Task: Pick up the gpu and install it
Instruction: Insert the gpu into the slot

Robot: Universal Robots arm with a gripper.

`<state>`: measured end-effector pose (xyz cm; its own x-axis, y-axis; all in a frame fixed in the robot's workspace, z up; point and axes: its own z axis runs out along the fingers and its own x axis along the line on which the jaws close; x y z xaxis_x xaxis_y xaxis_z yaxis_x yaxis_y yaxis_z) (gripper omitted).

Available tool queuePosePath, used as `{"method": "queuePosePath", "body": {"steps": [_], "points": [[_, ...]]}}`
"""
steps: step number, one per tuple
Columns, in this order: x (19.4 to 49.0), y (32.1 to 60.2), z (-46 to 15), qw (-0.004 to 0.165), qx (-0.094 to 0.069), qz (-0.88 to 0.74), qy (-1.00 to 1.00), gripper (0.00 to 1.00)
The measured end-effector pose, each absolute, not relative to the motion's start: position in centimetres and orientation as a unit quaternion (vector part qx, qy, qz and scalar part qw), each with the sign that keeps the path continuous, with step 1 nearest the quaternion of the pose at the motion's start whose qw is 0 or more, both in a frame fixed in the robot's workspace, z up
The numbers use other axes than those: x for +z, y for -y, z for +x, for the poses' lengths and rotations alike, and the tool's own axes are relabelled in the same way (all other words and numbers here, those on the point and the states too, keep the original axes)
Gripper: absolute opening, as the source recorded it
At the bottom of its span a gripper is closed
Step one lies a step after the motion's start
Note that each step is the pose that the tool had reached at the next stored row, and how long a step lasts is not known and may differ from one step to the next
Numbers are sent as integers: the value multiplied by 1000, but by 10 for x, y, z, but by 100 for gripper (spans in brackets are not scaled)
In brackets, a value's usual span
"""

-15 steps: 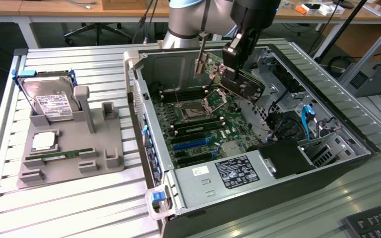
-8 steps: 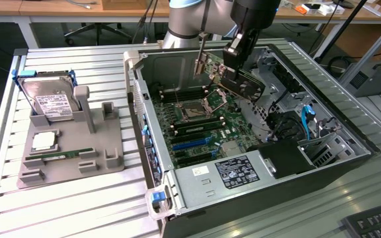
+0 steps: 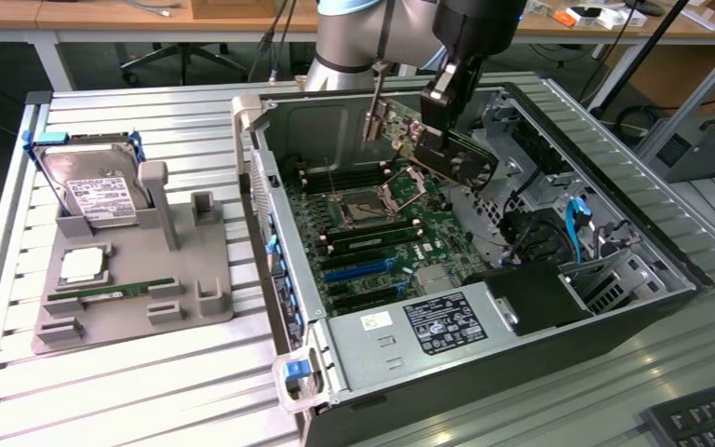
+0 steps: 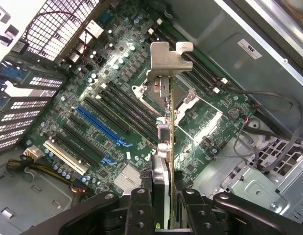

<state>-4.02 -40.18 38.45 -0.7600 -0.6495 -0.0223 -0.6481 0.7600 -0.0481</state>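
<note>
Dark gpu (image 3: pixel 464 158) clamped edge-on in the gripper (image 4: pixel 164 201), silver bracket (image 4: pixel 168 58) farthest out (above the motherboard (image 4: pixel 104 105))

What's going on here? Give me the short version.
The robot arm's tool is closed on the gpu, gripping the card by its edge. It holds the card in the air inside the open computer case, above the motherboard, and the card is not yet seated in any slot. A hard drive stands in the grey tray at the exterior view's left.
</note>
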Motion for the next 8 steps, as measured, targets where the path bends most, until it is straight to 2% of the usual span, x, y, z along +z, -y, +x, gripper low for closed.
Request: {"method": "queuePosePath", "body": {"steps": [8], "points": [[384,402,-40,19,-19,-359,-933,27]]}}
